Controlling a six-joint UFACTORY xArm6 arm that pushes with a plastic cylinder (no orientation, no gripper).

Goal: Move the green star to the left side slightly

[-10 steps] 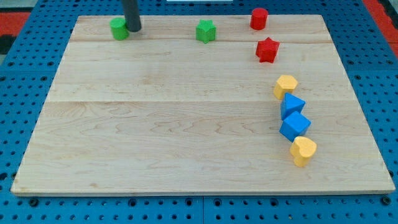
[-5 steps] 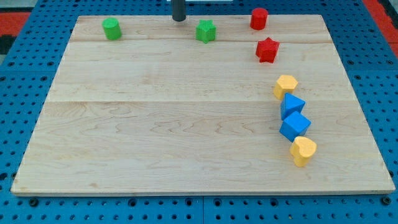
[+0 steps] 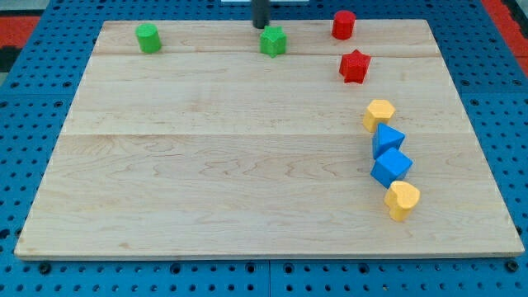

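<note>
1. Right now my tip [image 3: 261, 26] sits at the view's top edge of the wooden board [image 3: 247, 165], just above and slightly to the view's left of the green star [image 3: 273, 40]; whether they touch cannot be told. It is a plain rod with no pincer, so nothing opens, closes or grips.
2. The green star lies near the board's top edge, a little right of centre.
3. A green block [image 3: 148, 38], roundish in shape, stands well apart at the view's top left.
4. To the view's right of the star, a red block [image 3: 343, 25] sits by the top edge, with a red star [image 3: 355, 66] just below it.
5. Further down the right side runs a column: a yellow block [image 3: 379, 114], a blue triangle and a blue cube touching each other, and a yellow heart-like block [image 3: 402, 200] at the bottom.
6. Around the board lies a blue pegboard table [image 3: 511, 115].
</note>
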